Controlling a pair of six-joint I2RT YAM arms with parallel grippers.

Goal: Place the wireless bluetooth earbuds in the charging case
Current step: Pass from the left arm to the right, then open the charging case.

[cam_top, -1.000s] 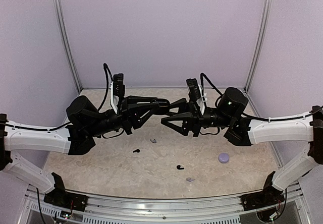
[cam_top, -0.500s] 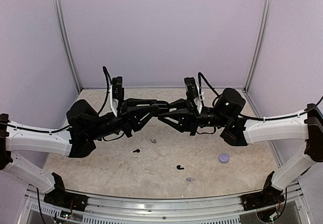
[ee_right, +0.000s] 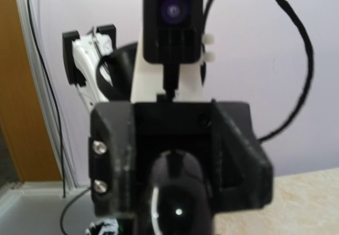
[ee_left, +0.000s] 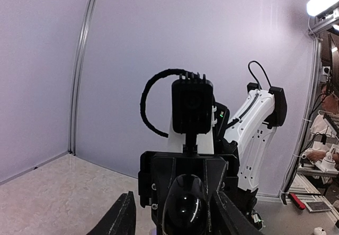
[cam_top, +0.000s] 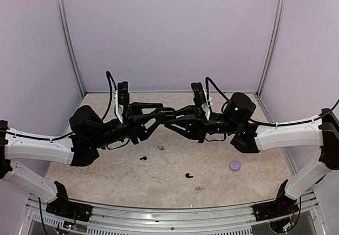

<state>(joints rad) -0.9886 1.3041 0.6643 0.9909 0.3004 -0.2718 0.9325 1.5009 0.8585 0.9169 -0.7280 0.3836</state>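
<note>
Up between the two arms, the right claw (cam_top: 168, 120) is clenched on the glossy black charging case (ee_left: 184, 209), while the left claw (cam_top: 170, 112) stands released, fingers just off its sides. Two black earbuds (cam_top: 143, 157) and two lavender earbuds (cam_top: 160, 147) lie scattered on the bench (cam_top: 106, 177) below.
</note>
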